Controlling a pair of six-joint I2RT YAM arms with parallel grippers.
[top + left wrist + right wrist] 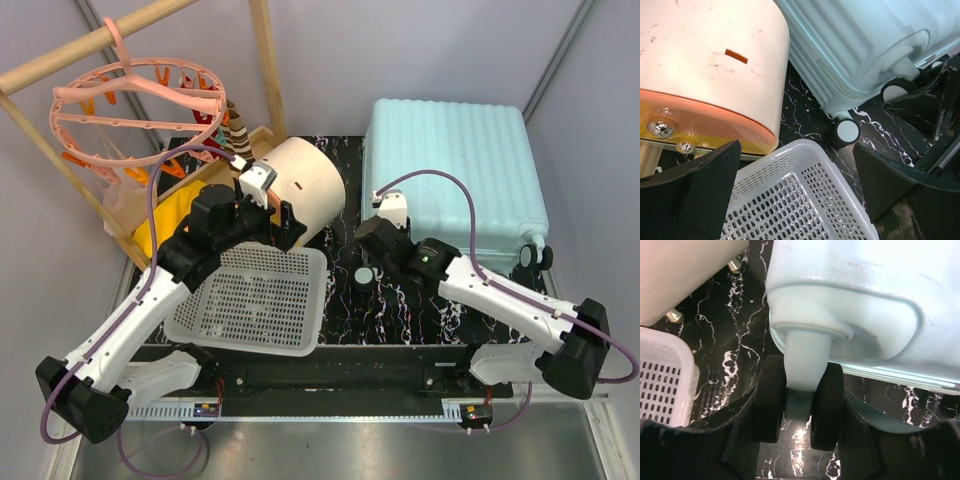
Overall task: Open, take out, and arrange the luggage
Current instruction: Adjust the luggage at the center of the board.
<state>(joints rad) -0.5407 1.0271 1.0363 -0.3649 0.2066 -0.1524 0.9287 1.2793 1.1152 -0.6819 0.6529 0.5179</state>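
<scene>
Room: grey walls close in on a black, white-veined table (345,300). A wooden rack (265,60) with a pink peg hanger (140,100) stands off at 10 o'clock.
Luggage: the luggage (455,160) lies flat at about 1 o'clock on the table with its ribbed shell up. It is closed, with no lining showing.
Neighbours: a cream-and-orange box (310,190) lies on its side at 12 o'clock, just beside the case. A white perforated basket (260,295) sits at 8 o'clock with nothing in it.
Right pincer: the right gripper (799,440) is low at the case's near-left corner. Its jaws straddle the caster wheel (827,405), one finger on each side. They are pressing on it, not only flanking it.
Left pincer: the left gripper (795,195) hangs over the far edge of the basket by the cream box, spread wide and holding nothing.
Step in hand: this looks like the very start, taking hold of the case to shift it before opening. Nothing is unpacked yet.
Next move: I'd say it needs a firm pinch on the caster, then a slow pull or pivot toward 6 o'clock. That should bring the opening edge within reach.
Watch for: the caster may swivel or roll out of the jaws. The box and basket also leave little room to swing the case.
</scene>
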